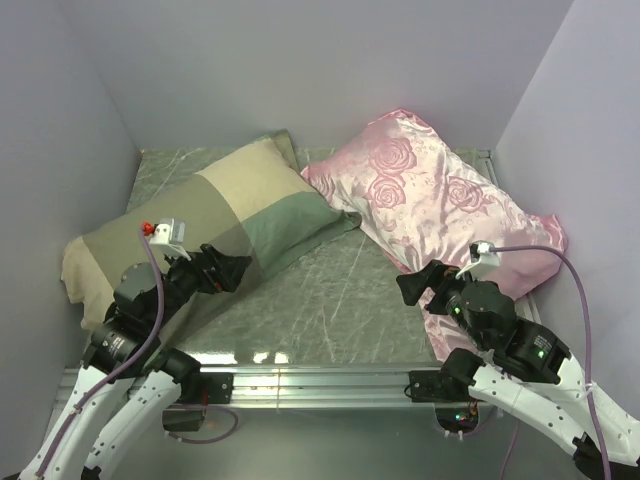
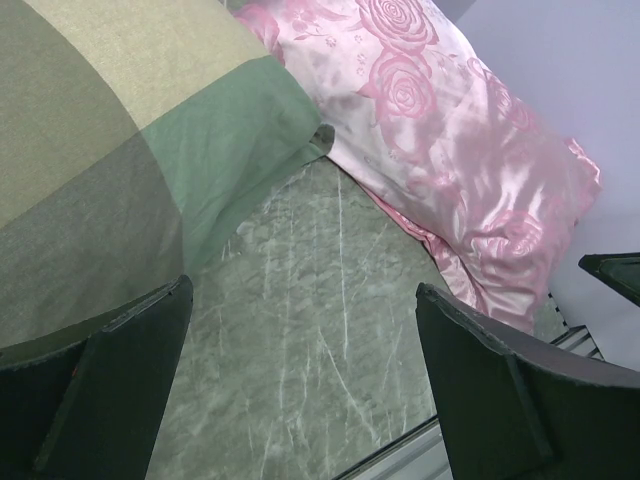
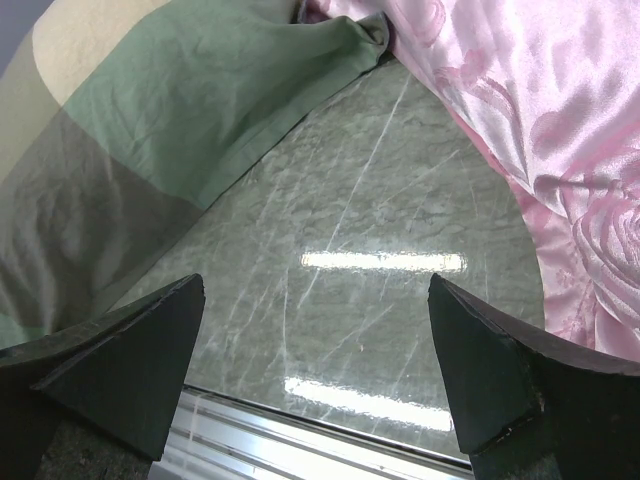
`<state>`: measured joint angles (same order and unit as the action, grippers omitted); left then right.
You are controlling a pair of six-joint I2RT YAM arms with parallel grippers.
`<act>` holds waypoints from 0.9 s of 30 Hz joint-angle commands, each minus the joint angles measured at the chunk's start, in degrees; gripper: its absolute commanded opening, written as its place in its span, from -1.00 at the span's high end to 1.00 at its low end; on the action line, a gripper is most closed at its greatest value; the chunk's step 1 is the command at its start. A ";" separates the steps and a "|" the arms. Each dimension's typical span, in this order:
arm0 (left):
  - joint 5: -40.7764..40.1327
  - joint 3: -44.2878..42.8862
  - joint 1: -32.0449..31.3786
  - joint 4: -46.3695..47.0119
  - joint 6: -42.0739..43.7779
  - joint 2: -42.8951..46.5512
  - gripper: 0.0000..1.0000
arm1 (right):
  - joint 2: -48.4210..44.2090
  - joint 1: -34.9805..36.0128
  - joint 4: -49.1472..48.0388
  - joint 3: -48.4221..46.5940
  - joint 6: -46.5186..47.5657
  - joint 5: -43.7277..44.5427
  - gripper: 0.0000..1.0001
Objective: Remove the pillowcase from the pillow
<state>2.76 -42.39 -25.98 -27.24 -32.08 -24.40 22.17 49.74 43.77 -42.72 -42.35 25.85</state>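
Observation:
The pillowcase (image 1: 230, 200), in beige, olive and grey-green blocks, lies stuffed and diagonal across the left of the table. Its near green corner shows in the left wrist view (image 2: 230, 130) and in the right wrist view (image 3: 200, 110). The pillow is hidden inside it. My left gripper (image 1: 236, 268) hovers at the pillowcase's near edge, open and holding nothing (image 2: 302, 300). My right gripper (image 1: 410, 285) is open and empty (image 3: 315, 290) over bare table near the front rail, apart from the pillowcase.
A shiny pink rose-patterned pillow (image 1: 440, 200) lies at the right, its near end under the right arm. The green marbled tabletop (image 1: 330, 300) shows between the two pillows. A metal rail (image 1: 320, 380) runs along the front edge. Walls close in on three sides.

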 commanded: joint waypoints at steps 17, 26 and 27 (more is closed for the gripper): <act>-2.68 0.38 -0.13 1.76 0.17 2.87 -0.99 | 0.59 0.36 -4.21 0.88 0.16 0.00 -0.99; -8.90 0.12 -0.13 -0.08 -1.76 0.50 -0.99 | 16.47 -0.16 -22.75 -2.88 4.37 -4.83 -1.00; -9.53 -0.06 -0.13 -0.44 -2.11 -0.37 -0.99 | 22.59 -0.34 -24.42 -4.20 4.73 -5.97 -0.99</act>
<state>-3.14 -42.11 -25.98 -27.57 -32.77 -22.87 34.74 49.71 30.59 -42.98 -40.25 22.90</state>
